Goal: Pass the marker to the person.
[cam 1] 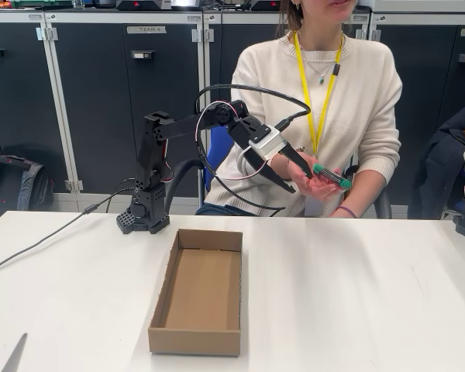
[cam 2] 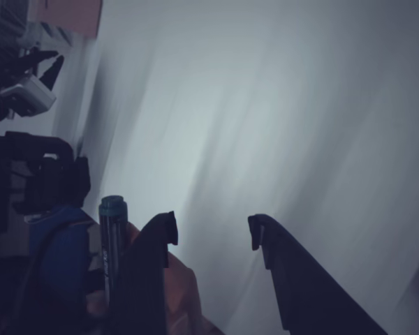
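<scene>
While gripper [cam 1: 301, 180] hangs open mid-frame, marker [cam 1: 331, 176] lies in person's hand [cam 1: 319, 184] just right of it; cardboard box [cam 1: 199, 293] on white table [cam 1: 356, 294] below, dark cabinets [cam 1: 101, 101] behind.

Arm [cam 1: 159, 167]: matte black printed segments on a black clamp-style base [cam 1: 143, 219]. White block sits at the wrist, behind the gripper [cam 1: 301, 180]. Gripper fingers [cam 2: 160, 241] black, long and tapered, with small notched tips. Black cables loop over the upper arm; thin pink and white wires run beside the joints. One dark cable trails off the base.
</scene>
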